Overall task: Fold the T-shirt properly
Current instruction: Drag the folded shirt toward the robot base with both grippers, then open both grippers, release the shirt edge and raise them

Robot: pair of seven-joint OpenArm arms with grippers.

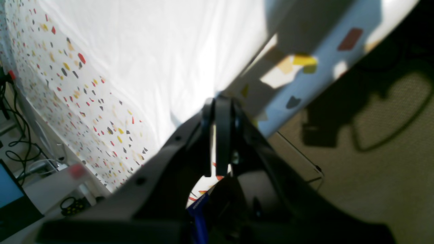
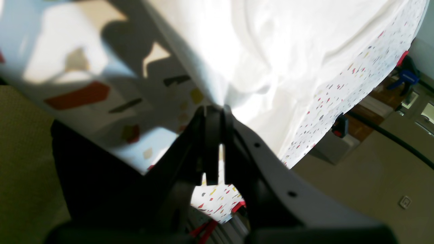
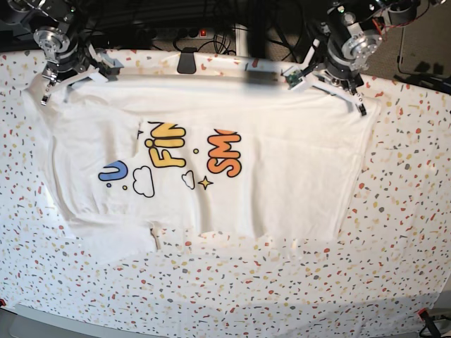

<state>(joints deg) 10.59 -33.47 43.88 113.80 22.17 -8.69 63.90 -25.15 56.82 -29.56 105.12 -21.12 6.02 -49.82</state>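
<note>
The big white cotton T-shirt [image 3: 282, 162] is folded once, and the left gripper [image 3: 361, 109] and right gripper [image 3: 44, 98] each pinch tight a far corner, more folds remaining.

T-shirt [image 3: 282, 169]: white, w/ print at centre-left of base view: blue "U", yellow "FIN", orange "SM", all black-outlined, plus white clouds w/ dark outline, small yellow star and dots. Desk [image 3: 394, 267]: white cover w/ terrazzo-style speckles in red, yellow, orange, grey and black. Floor [image 1: 373, 162], lower right of left wrist view: beige-olive carpet w/ fine weave. Arm parts: black in wrist views, silver metal at top corners of base view. Red clamp [image 3: 423, 313] at lower right corner.
</note>
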